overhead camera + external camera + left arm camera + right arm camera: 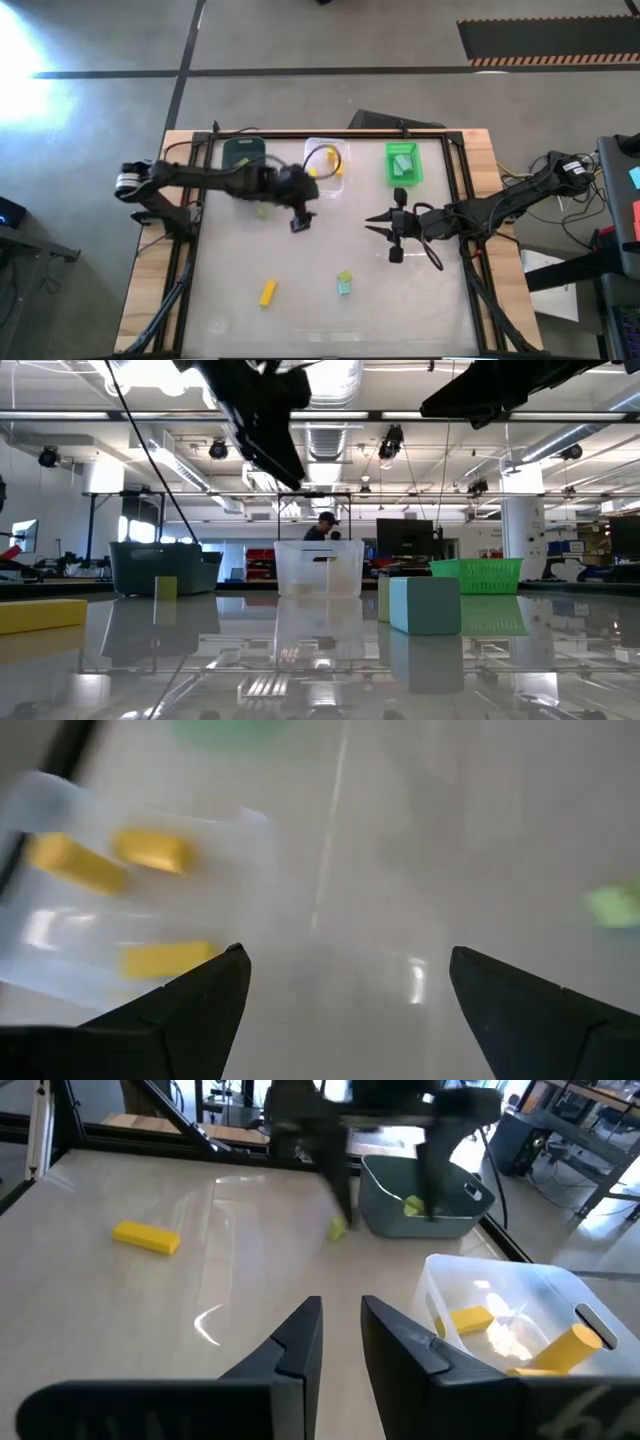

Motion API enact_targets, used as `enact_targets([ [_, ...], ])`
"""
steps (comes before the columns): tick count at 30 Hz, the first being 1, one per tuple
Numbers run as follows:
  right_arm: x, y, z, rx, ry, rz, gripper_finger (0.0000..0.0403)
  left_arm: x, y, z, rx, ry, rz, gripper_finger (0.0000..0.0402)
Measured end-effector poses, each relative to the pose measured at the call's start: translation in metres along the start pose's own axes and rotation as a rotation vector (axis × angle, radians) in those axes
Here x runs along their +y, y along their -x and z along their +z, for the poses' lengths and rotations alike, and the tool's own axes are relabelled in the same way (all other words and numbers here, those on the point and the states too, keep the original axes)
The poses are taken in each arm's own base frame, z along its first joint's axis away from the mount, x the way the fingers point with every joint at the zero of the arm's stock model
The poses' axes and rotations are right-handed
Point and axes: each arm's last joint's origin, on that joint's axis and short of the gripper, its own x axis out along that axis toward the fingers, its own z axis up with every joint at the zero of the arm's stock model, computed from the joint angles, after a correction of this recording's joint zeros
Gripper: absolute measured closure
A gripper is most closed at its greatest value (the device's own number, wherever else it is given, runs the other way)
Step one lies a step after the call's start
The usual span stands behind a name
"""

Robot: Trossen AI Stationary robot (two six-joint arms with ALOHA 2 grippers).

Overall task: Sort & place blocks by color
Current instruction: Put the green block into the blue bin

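Observation:
My left gripper (300,220) hangs open above the table, just on the near side of the clear bin (327,165). That bin holds yellow blocks (152,850). My right gripper (372,223) waits right of centre, narrowly open and empty, pointing at the left arm. Lying flat on the table are a yellow bar (268,292), a mint cube (425,605) with a pale green block (384,598) against it, and another pale green block (263,210) under the left arm. The dark teal bin (420,1205) contains a pale green block (413,1205). Mint blocks (403,165) lie in the green bin.
The three bins stand in a row along the far edge: dark teal (243,152), clear, green (403,145). A black frame (455,200) borders the table. The left arm (310,1130) stands raised across the middle. A person (325,525) shows far behind the table.

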Motion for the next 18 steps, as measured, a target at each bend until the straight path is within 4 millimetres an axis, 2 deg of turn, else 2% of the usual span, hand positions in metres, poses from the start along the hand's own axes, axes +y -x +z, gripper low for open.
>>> enact_targets([
  [4,0.0,0.0,0.0,0.0,0.011,0.0,0.0337,-0.023,0.008,-0.02,0.022,0.027,-0.048,0.0077],
  [8,0.0,0.0,0.0,0.0,0.019,0.0,0.0337,-0.035,0.007,-0.047,0.094,-0.044,-0.069,0.0077],
  [14,0.0,0.0,0.0,0.0,0.019,0.0,0.0337,-0.033,0.003,-0.091,0.235,-0.234,-0.07,0.0077],
  [18,0.0,0.0,0.0,-0.001,0.018,0.0,0.0337,-0.023,-0.002,-0.11,0.306,-0.28,-0.053,0.0077],
])
